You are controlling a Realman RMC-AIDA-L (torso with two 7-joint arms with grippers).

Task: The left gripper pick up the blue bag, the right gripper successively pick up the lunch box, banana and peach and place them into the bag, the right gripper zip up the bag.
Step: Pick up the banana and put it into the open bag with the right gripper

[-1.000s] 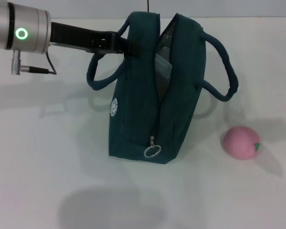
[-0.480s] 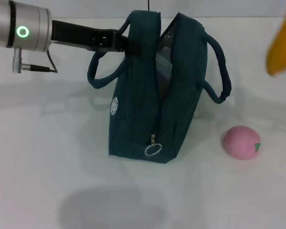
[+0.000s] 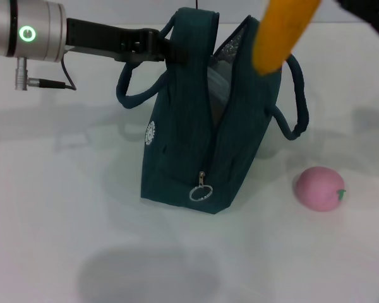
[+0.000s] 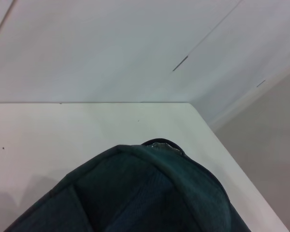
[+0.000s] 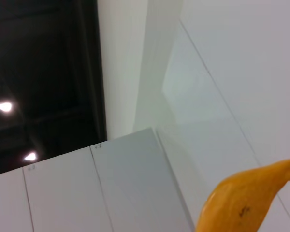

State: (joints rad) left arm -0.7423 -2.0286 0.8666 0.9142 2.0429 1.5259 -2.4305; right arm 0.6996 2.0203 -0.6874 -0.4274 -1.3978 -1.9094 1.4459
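Bag mid-table, banana above its open top, peach right of bag

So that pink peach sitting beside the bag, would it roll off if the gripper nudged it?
Probably. The peach looks nearly round and rests free on the smooth white table, apart from the blue bag, so a sideways push would likely set it rolling. Its matte skin suggests a fair grip, and being small it is probably light.

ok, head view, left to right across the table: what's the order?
left gripper at the bag's handle → blue bag → banana hanging above the bag's right side → peach
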